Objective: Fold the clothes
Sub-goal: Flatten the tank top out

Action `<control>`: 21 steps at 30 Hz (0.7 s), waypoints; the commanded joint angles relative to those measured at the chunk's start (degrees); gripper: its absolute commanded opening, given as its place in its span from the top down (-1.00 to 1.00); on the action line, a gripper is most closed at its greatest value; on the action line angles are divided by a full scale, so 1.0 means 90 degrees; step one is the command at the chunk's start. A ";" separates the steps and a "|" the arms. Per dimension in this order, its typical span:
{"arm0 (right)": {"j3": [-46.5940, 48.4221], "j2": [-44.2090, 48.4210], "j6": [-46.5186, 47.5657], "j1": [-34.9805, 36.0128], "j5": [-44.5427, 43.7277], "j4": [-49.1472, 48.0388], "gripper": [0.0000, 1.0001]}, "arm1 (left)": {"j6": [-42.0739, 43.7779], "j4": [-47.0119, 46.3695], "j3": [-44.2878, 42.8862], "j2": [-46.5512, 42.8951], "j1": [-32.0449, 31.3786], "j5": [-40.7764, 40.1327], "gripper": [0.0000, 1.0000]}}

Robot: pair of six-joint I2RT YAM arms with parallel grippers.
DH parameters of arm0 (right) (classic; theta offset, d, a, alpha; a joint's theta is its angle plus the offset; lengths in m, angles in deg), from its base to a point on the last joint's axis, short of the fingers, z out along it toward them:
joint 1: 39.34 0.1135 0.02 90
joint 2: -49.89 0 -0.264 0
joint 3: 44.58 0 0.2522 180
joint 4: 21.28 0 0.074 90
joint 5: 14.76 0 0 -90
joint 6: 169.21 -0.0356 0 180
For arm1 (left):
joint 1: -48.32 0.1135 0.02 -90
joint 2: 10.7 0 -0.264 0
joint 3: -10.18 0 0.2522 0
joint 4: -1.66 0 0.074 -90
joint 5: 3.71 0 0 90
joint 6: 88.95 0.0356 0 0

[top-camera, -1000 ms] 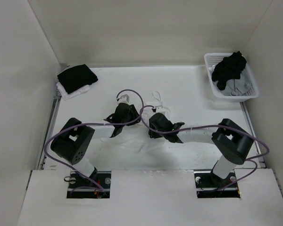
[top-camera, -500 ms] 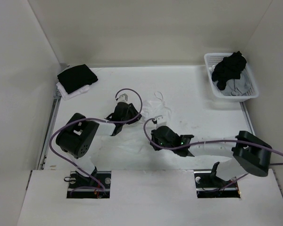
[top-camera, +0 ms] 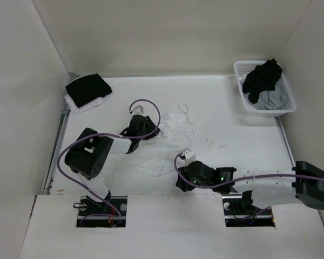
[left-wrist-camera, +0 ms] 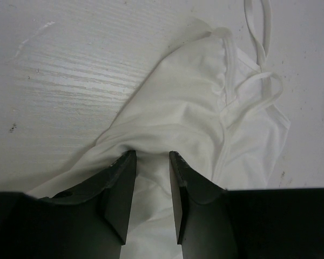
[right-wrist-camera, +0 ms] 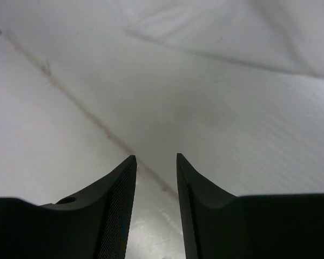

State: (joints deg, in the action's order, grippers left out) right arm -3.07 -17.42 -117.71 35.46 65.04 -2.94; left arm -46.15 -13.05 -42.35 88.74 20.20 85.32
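Note:
The clothes are a thin white camisole (top-camera: 170, 132) lying rumpled in the middle of the table, its narrow straps (left-wrist-camera: 262, 81) toward the far side. My left gripper (top-camera: 144, 134) stands over its left part. In the left wrist view the fingers (left-wrist-camera: 121, 178) are a little apart, with loose white fabric (left-wrist-camera: 205, 108) lying between and under them, not pinched. My right gripper (top-camera: 180, 179) is near the front edge, right of the garment's near hem. It is open over the bare table with nothing between its fingers (right-wrist-camera: 121, 183). A pale cloth edge (right-wrist-camera: 232, 32) lies ahead of it.
A black garment on a white one (top-camera: 86, 90) sits at the far left corner. A white lattice basket (top-camera: 237, 70) with dark and grey clothes stands at the far right. White walls close in the table on three sides. A seam (right-wrist-camera: 70, 91) runs across the tabletop.
The right arm has drawn back from the middle of the table to the near edge, away from the cloth. The camisole now spreads further toward the near side. The left gripper has barely shifted.

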 commanded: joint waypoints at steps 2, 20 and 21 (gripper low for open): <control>0.0597 -0.0039 0.0253 -0.1039 -0.0420 -0.0478 0.19 | -0.0029 0.0048 -0.0069 -0.0579 -0.0180 -0.0087 0.41; 0.2200 -0.2697 0.1045 -0.2135 -0.0175 -0.1173 0.19 | -0.0263 0.0263 0.0928 -0.1996 -0.0718 -0.0400 0.34; 0.2181 -0.2707 0.1045 -0.2135 -0.0243 -0.1173 0.19 | -0.0292 0.0253 0.0947 -0.1986 -0.0738 -0.0371 0.34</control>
State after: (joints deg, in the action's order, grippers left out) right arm 14.98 -41.57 -109.12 15.97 64.26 -12.06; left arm -47.55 -9.40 -34.83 72.94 14.02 81.89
